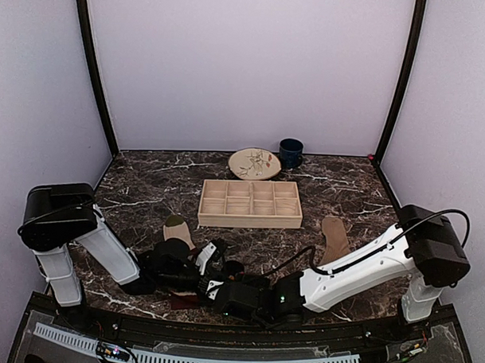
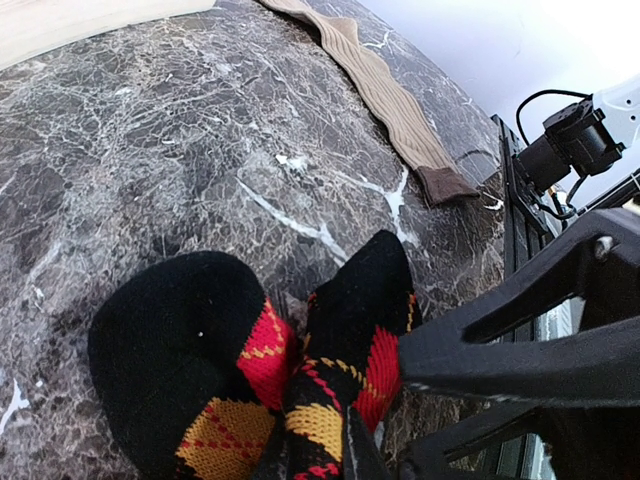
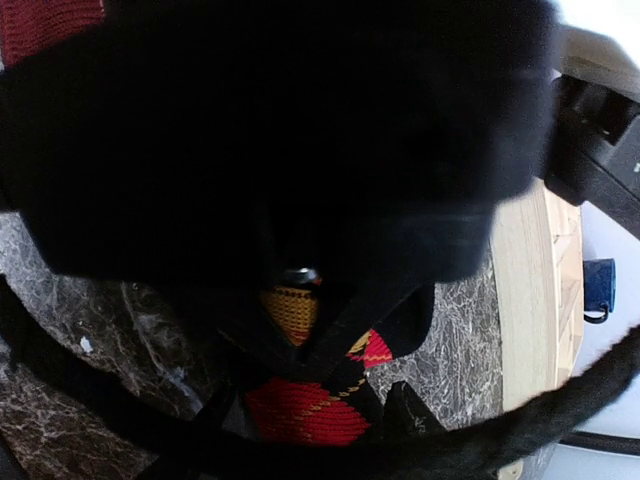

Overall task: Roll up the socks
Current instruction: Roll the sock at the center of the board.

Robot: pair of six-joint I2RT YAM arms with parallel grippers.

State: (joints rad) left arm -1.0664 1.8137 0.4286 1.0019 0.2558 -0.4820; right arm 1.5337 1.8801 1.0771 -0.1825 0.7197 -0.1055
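The table top is finished in glossy veined stone, the black argyle sock is knitted in matt cloth, the tan sock is ribbed, and the tray is made of pale wood.

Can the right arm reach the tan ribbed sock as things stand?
Probably yes: the tan ribbed sock lies bare just beyond the right arm, nothing between, though the right gripper is at the argyle sock.

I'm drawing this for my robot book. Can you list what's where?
Argyle sock: bunched at the near edge, between both grippers
Left gripper: shut on the argyle sock
Right gripper: right by the same sock; grip unclear
Tan ribbed sock: flat, right side
Beige sock: left side, partly hidden
Behind: wooden divided tray, patterned plate, dark blue mug
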